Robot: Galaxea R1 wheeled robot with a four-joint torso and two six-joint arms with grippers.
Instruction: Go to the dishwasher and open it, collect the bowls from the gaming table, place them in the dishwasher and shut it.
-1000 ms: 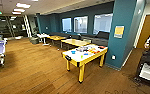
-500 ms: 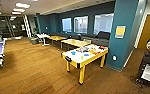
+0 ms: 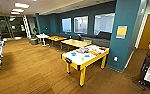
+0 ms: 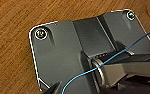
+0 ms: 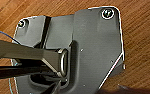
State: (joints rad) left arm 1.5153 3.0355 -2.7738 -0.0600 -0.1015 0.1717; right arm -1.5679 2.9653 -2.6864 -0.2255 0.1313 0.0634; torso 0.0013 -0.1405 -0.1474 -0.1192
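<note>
Wood flooring (image 3: 36, 67) is seen in the head view, with the gaming table (image 3: 77, 62) at centre and blue bowls (image 3: 73, 53) on its white worktop. Both wrist views are taken over flooring; each claw's state cannot be told.

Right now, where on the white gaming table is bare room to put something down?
The gaming table is bare at its near end, by the dark corner fitting. The middle and far end are crowded: blue bowls and colourful clutter.

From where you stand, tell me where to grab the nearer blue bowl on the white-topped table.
Probably by its rim, coming down from above: the blue bowl sits open side up on the gaming table near the long edge facing you, with bare white top around it.
</note>
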